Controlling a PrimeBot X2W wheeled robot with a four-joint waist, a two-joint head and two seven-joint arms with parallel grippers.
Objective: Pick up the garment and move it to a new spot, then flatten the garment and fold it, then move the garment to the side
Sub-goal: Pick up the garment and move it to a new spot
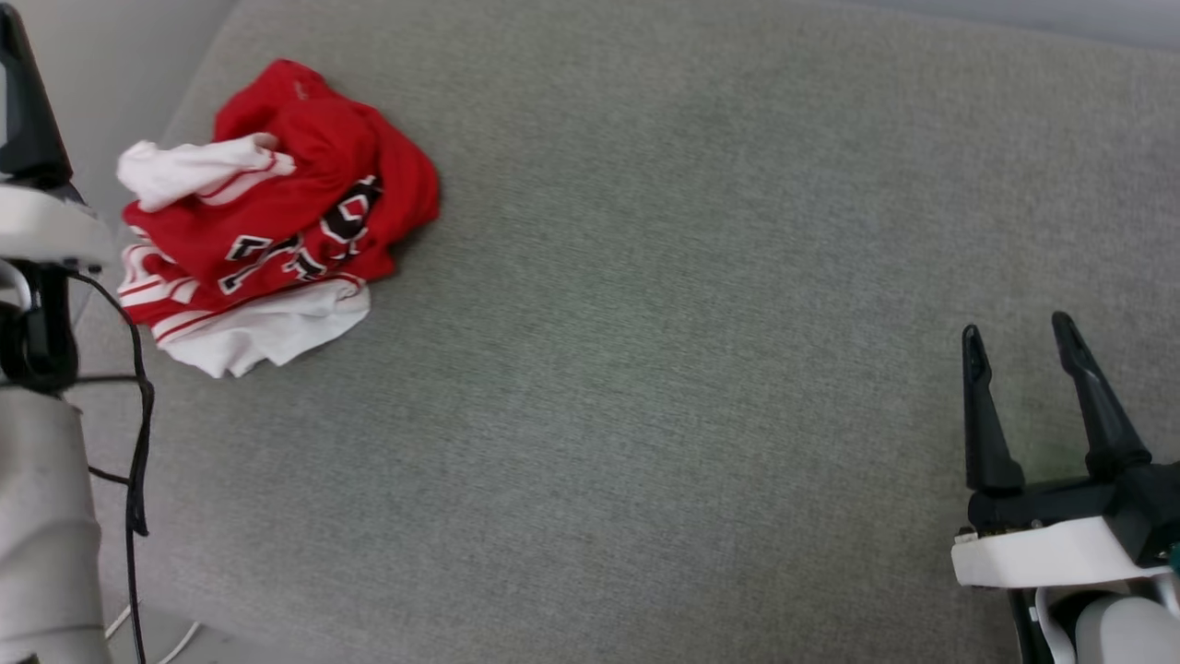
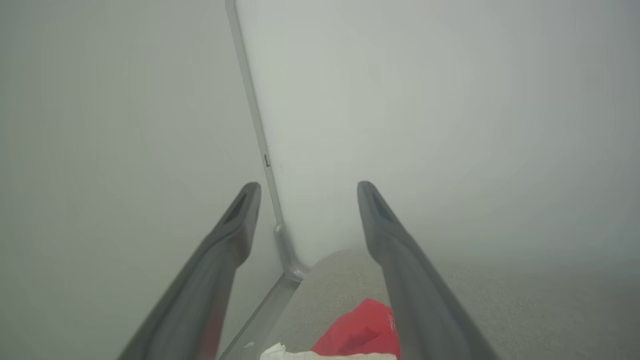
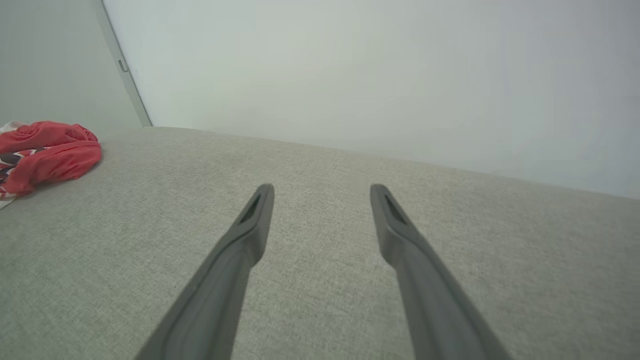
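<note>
The shirt (image 1: 295, 203) lies in a crumpled heap at the far left corner of the grey cloth-covered bench (image 1: 664, 369). Its red body is bunched on top, the white sleeves stick out at the near and left edges, and the black lettering is creased across the middle. As a heap it has no clean long axis, though it runs a little longer from near to far than from side to side.

The left arm (image 1: 41, 231) stands at the bench's left edge, just beside the heap. In the left wrist view the left end effector (image 2: 308, 187) is spread open and empty. It points towards the wall corner, with the shirt (image 2: 365, 330) low between its fingers, so the cloth lies below and just ahead of it.

The right end effector (image 1: 1014, 327) hovers at the near right, fingers also parted and holding nothing, well apart from the shirt (image 3: 50, 150), which sits far off to its left.

The left arm is clearly the nearer one, and the pick-up probably falls to it: tilt down, then close on the red bulk.
</note>
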